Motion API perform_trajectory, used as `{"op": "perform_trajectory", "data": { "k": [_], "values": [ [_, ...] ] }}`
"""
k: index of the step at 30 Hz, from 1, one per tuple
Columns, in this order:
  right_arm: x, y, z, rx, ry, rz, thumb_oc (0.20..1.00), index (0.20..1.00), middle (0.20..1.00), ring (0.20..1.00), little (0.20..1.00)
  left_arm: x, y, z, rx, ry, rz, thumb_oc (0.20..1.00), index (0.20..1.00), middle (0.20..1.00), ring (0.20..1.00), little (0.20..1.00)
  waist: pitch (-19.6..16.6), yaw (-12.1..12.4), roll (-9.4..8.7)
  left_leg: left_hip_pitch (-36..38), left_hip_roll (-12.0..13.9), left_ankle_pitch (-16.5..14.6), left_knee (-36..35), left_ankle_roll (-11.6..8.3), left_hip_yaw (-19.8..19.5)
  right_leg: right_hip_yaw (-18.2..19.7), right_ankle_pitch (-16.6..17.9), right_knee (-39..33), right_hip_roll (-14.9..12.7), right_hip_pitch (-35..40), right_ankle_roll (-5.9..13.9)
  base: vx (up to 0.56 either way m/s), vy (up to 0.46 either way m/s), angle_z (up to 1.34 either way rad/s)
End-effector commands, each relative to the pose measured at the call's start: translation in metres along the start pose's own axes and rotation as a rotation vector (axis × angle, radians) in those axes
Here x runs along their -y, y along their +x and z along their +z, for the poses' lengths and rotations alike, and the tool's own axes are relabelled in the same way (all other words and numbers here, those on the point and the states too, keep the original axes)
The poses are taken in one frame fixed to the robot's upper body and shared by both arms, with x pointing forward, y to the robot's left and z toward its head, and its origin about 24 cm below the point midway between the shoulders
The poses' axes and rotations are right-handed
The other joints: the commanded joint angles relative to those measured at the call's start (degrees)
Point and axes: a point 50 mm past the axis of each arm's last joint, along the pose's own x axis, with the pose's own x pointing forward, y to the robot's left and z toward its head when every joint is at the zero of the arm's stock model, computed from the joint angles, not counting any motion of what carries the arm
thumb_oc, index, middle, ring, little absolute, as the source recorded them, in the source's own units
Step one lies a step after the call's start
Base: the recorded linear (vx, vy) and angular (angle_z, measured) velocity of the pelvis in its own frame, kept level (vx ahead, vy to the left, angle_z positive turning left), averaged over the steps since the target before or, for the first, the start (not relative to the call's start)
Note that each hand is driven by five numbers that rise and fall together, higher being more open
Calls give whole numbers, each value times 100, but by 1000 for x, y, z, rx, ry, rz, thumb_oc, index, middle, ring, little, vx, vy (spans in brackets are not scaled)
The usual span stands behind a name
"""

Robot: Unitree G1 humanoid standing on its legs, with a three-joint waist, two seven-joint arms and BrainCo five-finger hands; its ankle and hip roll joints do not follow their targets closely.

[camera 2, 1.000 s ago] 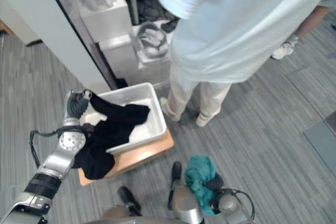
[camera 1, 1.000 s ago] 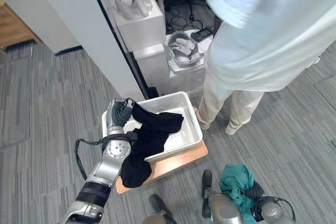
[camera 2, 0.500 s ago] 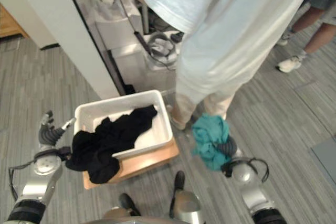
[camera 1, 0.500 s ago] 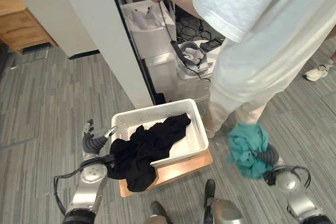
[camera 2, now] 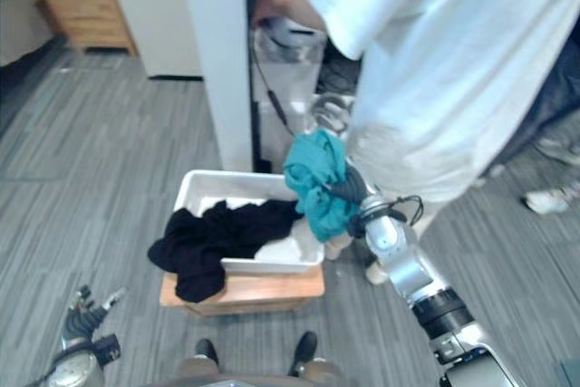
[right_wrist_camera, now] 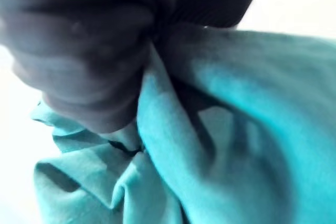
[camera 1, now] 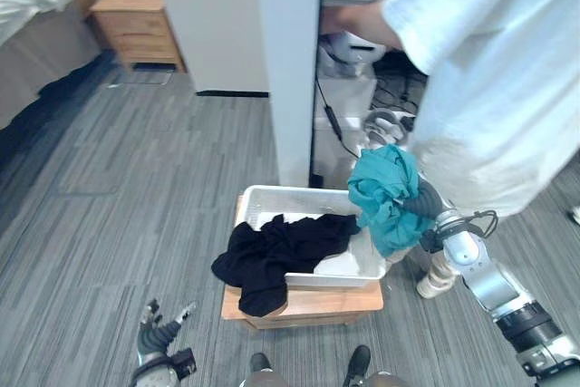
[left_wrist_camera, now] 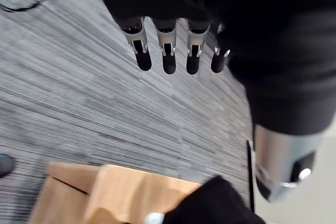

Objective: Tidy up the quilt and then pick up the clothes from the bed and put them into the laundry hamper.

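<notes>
While the right hand [camera 1: 424, 198] carries a bunched teal garment [camera 1: 385, 197] level with the far right corner of the white laundry hamper [camera 1: 272, 198], the step in hand is judged to be the second deposit of clothes.

Item 1, white laundry hamper: a shallow rectangular bin on a low wooden stand [camera 1: 308, 302], on grey striped carpet [camera 1: 127, 188]. All places below are given from it.

Item 2, black garment [camera 1: 272, 256]: lies inside the hamper, with a fold spilling over its near left rim and hanging toward the stand.

Item 3, teal garment: clenched in the curled fingers of the right hand, hanging at the hamper's right end, partly over the rim. The right wrist view shows the cloth gathered tight against the dark cover.

Item 4, left hand [camera 1: 156, 340]: low and to the near left of the hamper, well apart from it, fingers straight and spread, holding nothing.

Item 5, person in a white shirt [camera 1: 489, 88]: stands just beyond the hamper's far right side, close to the raised arm.

Next move, as judged: bring the teal bundle further over the hamper's open middle, then loosen the fingers so it falls inside, keeping away from the person.
</notes>
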Motion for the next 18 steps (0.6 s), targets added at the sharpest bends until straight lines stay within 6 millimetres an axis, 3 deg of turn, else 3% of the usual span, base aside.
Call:
{"op": "perform_trajectory", "data": {
  "k": [1, 3, 9, 10, 18],
  "values": [
    [25, 32, 35, 138, -37, -106, 200, 200, 200, 200, 200, 4, 7, 7, 23, -27, -31, 1000, 1000, 1000, 1000, 1000, 418, 267, 107, 95, 258, -514, 13, -129, 63, -70, -920, 12, -286, 274, 358, -52, -1, 26],
    [23, 42, 39, 139, -63, -99, 200, 200, 200, 200, 200, 8, 8, -1, -14, -36, -37, 1000, 1000, 1000, 1000, 1000, 569, 381, 146, -43, 265, -459, 13, -139, 11, -101, -903, 12, -294, 176, 356, -89, 17, 20],
    [16, 53, 42, 131, -106, -101, 200, 200, 200, 200, 200, 19, 13, 4, 3, -36, -73, 1000, 1000, 1000, 1000, 1000, 942, 537, 295, -410, 301, -293, 13, -205, -84, -263, -839, 12, -320, -77, 380, -124, 21, 14],
    [7, 54, 40, 116, -144, -89, 1000, 1000, 1000, 1000, 1000, 23, 15, 8, 15, -31, -78, 1000, 1000, 1000, 1000, 1000, 1020, 553, 349, -506, 318, -268, 13, -221, -120, -322, -825, 12, -344, -145, 392, -104, 14, 12],
    [9, 51, 52, 205, -330, -147, 1000, 1000, 1000, 1000, 1000, 29, 16, 17, 66, 9, -87, 1000, 1000, 1000, 1000, 1000, 969, 477, 410, -482, 337, -313, 13, -202, -95, -268, -840, 12, -357, -154, 403, -31, 26, 0]
  ]
}}
